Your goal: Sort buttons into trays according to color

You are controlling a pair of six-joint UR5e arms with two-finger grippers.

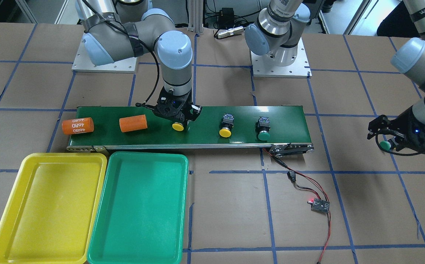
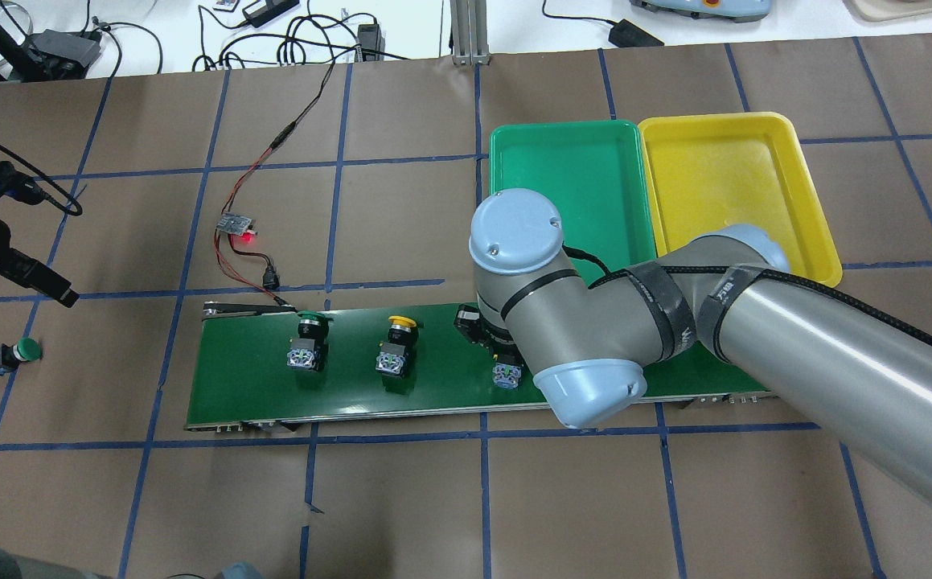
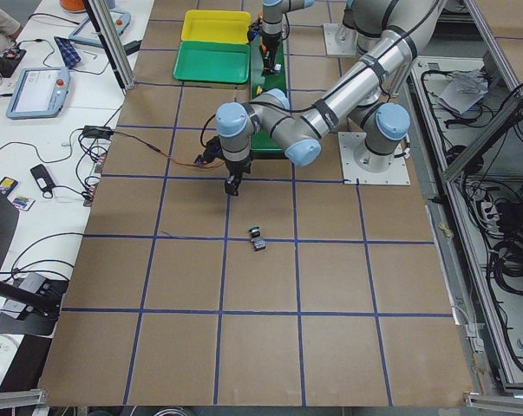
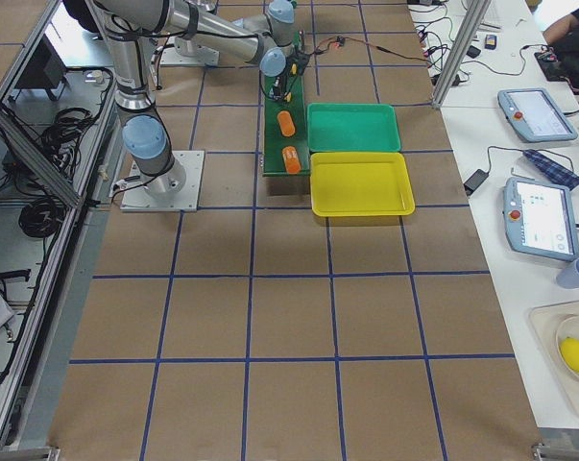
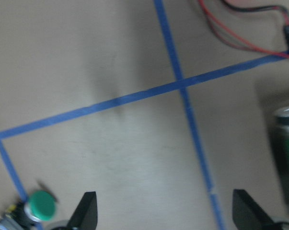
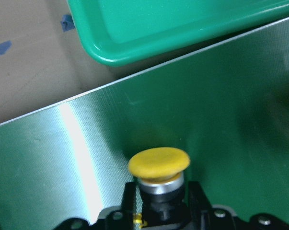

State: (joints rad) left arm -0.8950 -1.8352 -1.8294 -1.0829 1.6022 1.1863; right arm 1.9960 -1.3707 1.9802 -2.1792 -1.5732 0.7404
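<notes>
My right end effector [image 6: 161, 199] is closing on a yellow button's body on the conveyor belt [image 6: 240, 120], green tray [image 6: 149, 33] just ahead of it; I fear a shallow hold could let it slip out over that wrong tray, while my left end effector [image 5: 167, 213] hangs spread, empty.

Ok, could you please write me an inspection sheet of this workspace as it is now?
Surface: brown papered table with blue tape grid; conveyor belt on it.
Job's things: yellow tray and green tray hold nothing; yellow button and green button on belt; second green button on table.
Clutter: two orange cylinders on belt.
Grippers: right gripper closing on second yellow button, on belt; left gripper open, empty.
Cables: red-black wires to small board.
Surroundings: teach pendants on side bench.
</notes>
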